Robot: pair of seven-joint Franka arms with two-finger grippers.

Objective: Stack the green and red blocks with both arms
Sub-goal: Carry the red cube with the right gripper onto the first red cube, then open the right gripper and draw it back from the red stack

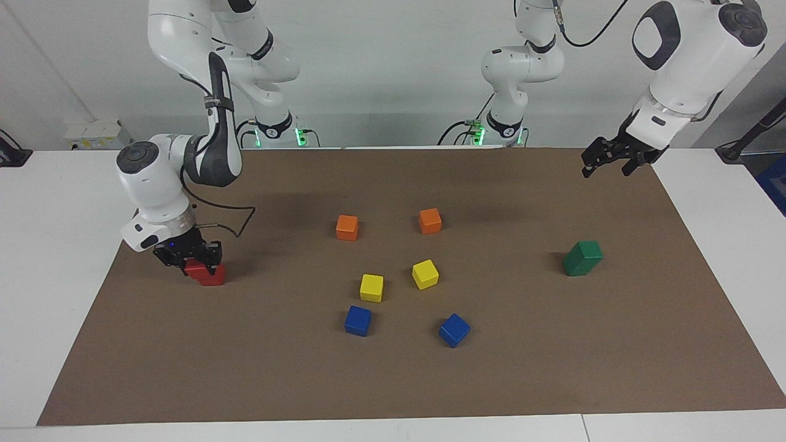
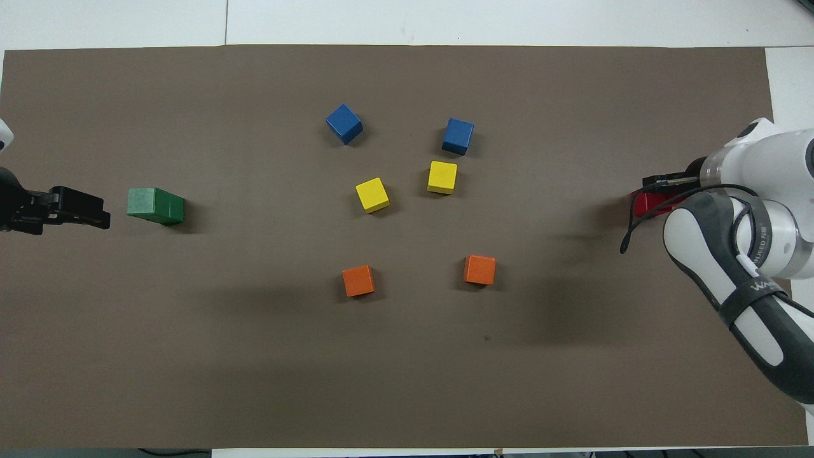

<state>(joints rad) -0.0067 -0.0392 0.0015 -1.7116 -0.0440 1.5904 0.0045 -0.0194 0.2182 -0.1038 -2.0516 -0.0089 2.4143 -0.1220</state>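
My right gripper [image 1: 201, 265] is low at the right arm's end of the mat, its fingers around a red block [image 1: 209, 274]. The red there looks like two cubes, one on the other, but the gripper hides how they sit. In the overhead view only a bit of red [image 2: 650, 203] shows under the right arm. The green blocks [image 1: 582, 258] stand as one green shape taller than a single cube, toward the left arm's end; it also shows in the overhead view [image 2: 156, 205]. My left gripper [image 1: 607, 170] [image 2: 102, 217] is open and empty, raised over the mat's edge beside the green blocks.
Mid-mat lie two orange cubes [image 1: 347, 227] [image 1: 430, 221], two yellow cubes [image 1: 371, 287] [image 1: 425, 274] and two blue cubes [image 1: 358, 320] [image 1: 454, 329]. The brown mat [image 1: 552, 368] covers most of the white table.
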